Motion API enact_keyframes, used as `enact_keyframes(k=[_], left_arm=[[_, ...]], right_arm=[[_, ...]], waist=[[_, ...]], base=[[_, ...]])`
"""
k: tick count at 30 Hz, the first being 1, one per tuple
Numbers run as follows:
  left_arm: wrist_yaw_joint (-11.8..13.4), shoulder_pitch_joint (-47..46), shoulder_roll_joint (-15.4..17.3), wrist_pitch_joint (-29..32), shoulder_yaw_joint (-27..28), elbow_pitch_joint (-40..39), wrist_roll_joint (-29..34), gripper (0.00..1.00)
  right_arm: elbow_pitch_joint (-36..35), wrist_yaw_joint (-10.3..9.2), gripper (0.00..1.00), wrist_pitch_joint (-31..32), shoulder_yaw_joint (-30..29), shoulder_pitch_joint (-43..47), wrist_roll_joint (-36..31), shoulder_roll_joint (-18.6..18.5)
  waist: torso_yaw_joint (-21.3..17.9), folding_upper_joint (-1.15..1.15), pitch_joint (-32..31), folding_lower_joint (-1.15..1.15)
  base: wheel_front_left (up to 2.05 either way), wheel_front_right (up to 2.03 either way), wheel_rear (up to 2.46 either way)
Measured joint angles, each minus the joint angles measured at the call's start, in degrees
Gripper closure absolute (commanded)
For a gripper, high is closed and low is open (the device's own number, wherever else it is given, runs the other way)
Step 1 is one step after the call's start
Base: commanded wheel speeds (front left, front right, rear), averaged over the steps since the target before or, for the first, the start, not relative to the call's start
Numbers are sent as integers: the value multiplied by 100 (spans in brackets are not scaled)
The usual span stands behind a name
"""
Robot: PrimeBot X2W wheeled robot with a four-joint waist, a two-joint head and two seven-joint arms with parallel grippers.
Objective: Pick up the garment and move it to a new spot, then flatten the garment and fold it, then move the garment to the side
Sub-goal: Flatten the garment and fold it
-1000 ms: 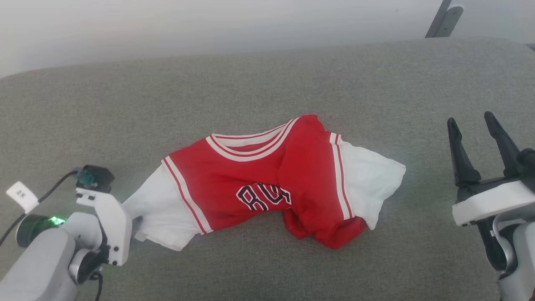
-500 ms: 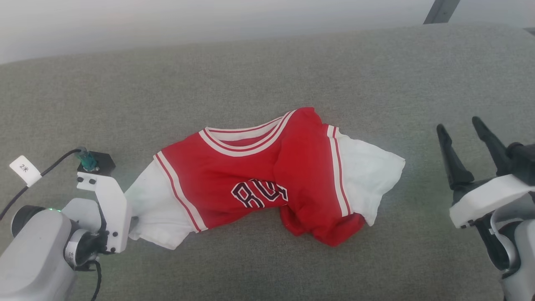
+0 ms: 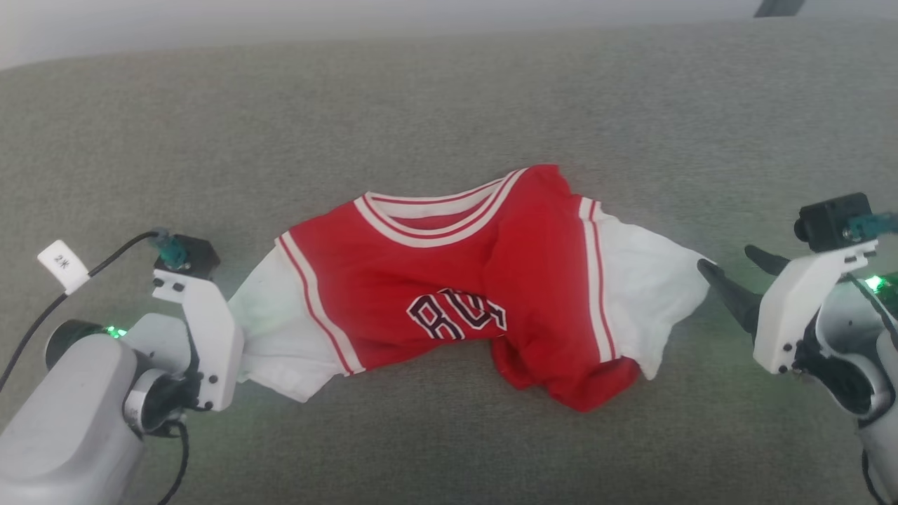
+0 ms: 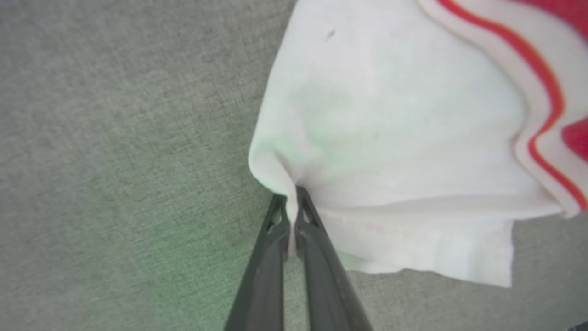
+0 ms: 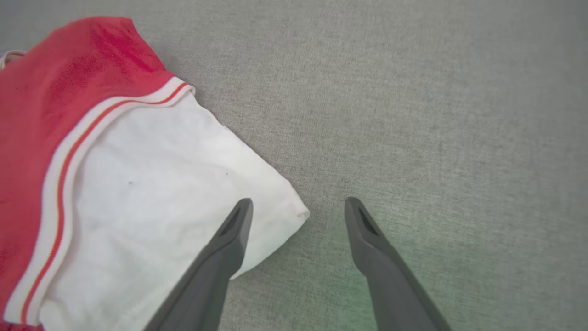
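The garment, a red jersey T-shirt with white sleeves and dark chest lettering, lies crumpled across the middle of the grey surface. My left gripper is shut on a pinch of the garment's white left sleeve at its outer edge. In the head view the left wrist mount covers those fingers. My right gripper stands open at the corner of the garment's white right sleeve, with one finger over the cloth and the other over bare grey fabric. In the head view the right gripper points left at that sleeve tip.
A grey woven surface carries everything and stretches wide behind and in front of the shirt. Its far edge meets a pale background at the top. A white tag hangs on the left arm's cable. A dark bar shows at the top right.
My left gripper has shut on the left sleeve. My right arm has turned and come in to the right sleeve's corner, still open. The head camera has shifted.
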Motion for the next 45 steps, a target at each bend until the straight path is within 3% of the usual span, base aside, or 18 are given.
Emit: enact_keyframes(k=[8,13,15,25,32,39,45], left_arm=[[-56,-209,-163,-107,-127,-66,51,100],[-133,-300,-234,-255,-136,23,48,100],[-163,-328,-261,-300,-146,91,46,100],[-234,-565,-310,-474,-79,353,-36,100],[-247,-1176,-69,-412,129,-8,-62,100],[-308,-2142,192,-438,345,-366,-7,100],[-409,-3005,235,-559,360,-197,113,100]], right_arm=[[586,-1,0,1356,658,-623,512,-283],[791,-3,0,1655,950,-923,695,-352],[894,-4,100,1826,1133,-1015,714,-416],[1012,4,100,1341,1112,-1341,1152,-495],[537,2,100,1006,1044,-1795,1325,-664],[143,3,100,668,1147,-2543,1173,-890],[291,3,100,129,1315,-3330,845,-843]], waist=[[303,0,203,0],[390,0,287,0],[411,0,300,0],[456,0,144,0],[411,0,-261,0],[319,0,-776,0],[223,0,-1134,0]], base=[[0,0,0],[0,0,0],[0,0,0],[0,0,0],[0,0,0],[0,0,0],[0,0,0]])
